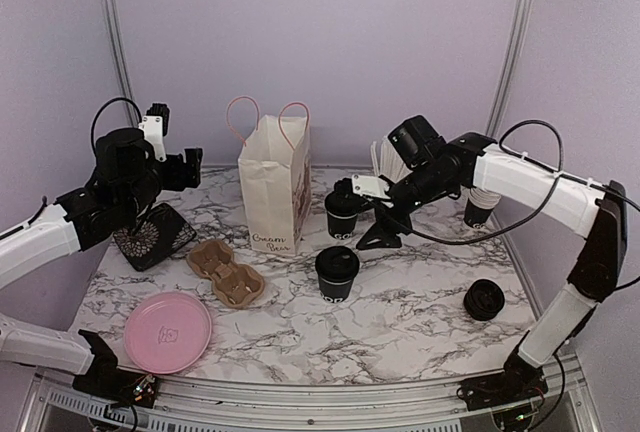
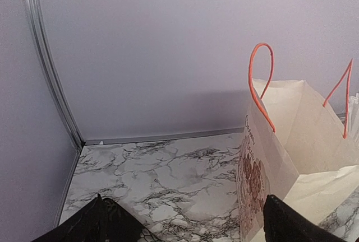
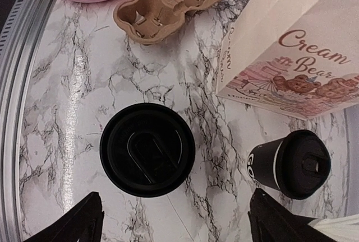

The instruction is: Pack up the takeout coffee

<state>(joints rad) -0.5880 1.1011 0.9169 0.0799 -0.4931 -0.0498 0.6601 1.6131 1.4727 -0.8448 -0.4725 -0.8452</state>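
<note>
Cup (image 3: 147,149) upright just ahead of right gripper (image 1: 376,233), centred between its spread fingers (image 3: 84,222); left gripper (image 1: 188,168), also open, well apart beyond bag (image 1: 275,187).

The white tabletop with grey marble veining (image 1: 420,302) is smooth and glossy, catching a streak of light. The tall cream paper bag (image 1: 275,192) standing on it looks matt and creased, and its pink-red handles (image 2: 261,45) look like thin cord. The brown moulded-pulp cup carrier (image 3: 168,4) is rough and dull. The round pink plate (image 1: 190,317) looks like smooth plastic with a soft sheen. The small black paper cup (image 1: 336,285) has a satin wall. Its round black plastic lid (image 3: 147,149) is smooth and faintly shiny. The grey frame post (image 2: 49,68) looks like brushed metal.
</note>
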